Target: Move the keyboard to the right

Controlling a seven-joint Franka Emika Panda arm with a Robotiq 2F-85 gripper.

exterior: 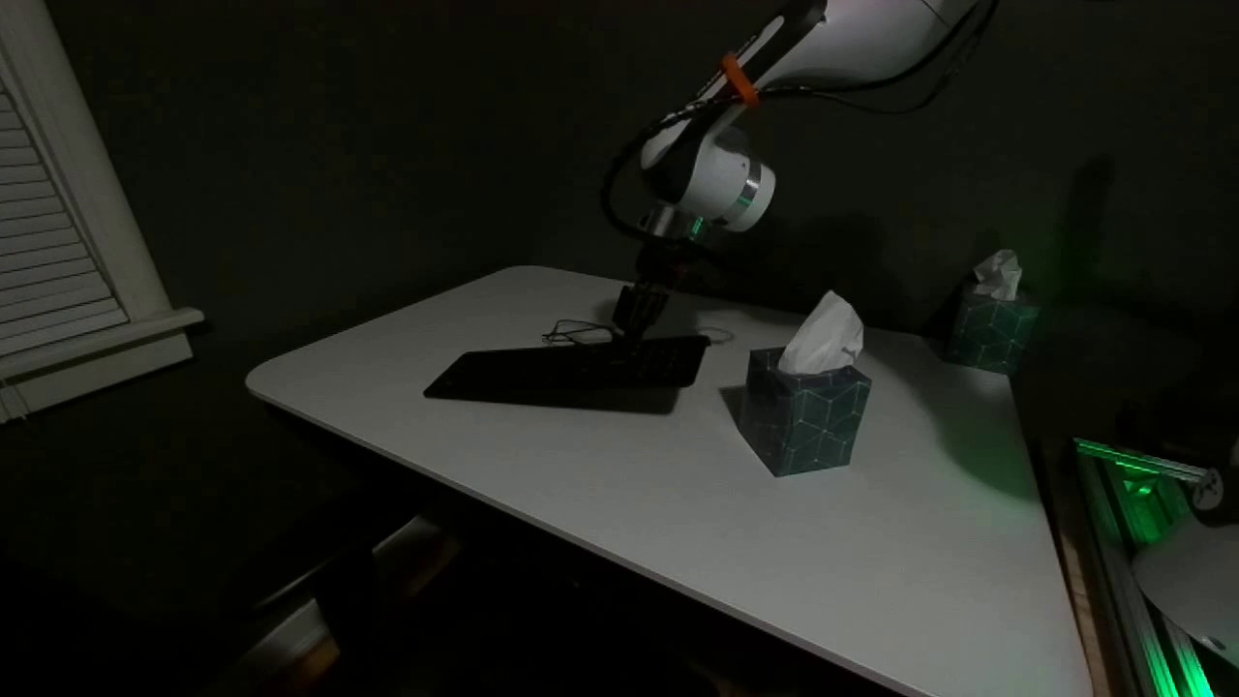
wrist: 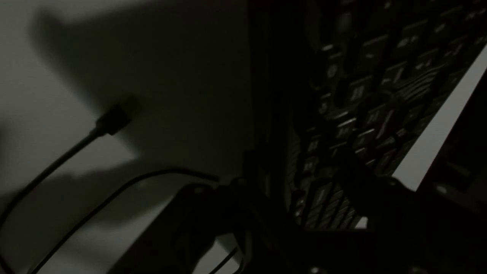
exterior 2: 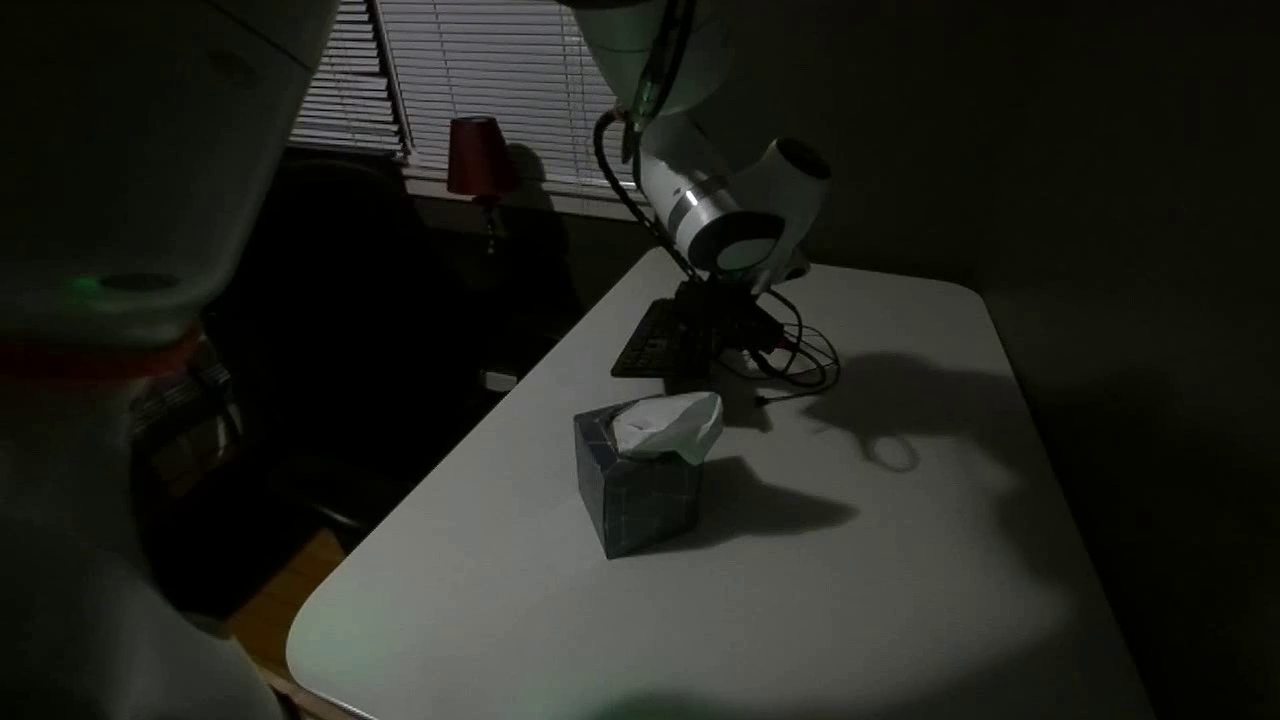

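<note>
At the left of an exterior view you have pale slatted blinds (exterior: 48, 261) in a white window frame (exterior: 92, 165), above a sill (exterior: 121, 334) on the dark wall (exterior: 339, 145); in an exterior view a lamp (exterior 2: 478, 158) with a red shade shows in front of blinds, and low down you see a patch of orange-brown floor (exterior 2: 300, 575). The room is very dim. Next comes your worktop (exterior: 542, 474), white and round-cornered, dulled to grey in this light. Over its back half you find the keyboard (exterior: 561, 373), tilted: its right end stands off the worktop above a dark shadow, while you cannot tell whether its left end touches. Just behind it, a thin dark wire (exterior: 576, 332) lies in loops. Your tool (exterior: 627, 341) is clamped on the keyboard's rear edge, a little right of the middle, closed as far as the keyboard lets it; in the wrist view one finger (wrist: 354, 179) sits over the keys (wrist: 357, 89). Further right, apart from the keyboard, a green-grey tissue box (exterior: 803, 421) stands upright on the worktop, with white tissue (exterior: 828, 339) poking out of the top. A second tissue box (exterior: 992, 334) stands near the worktop's far right corner, close to the wall. Green light tints the worktop in front of it, and past the right edge you see a metal rail (exterior: 1142, 459) lit green.
</note>
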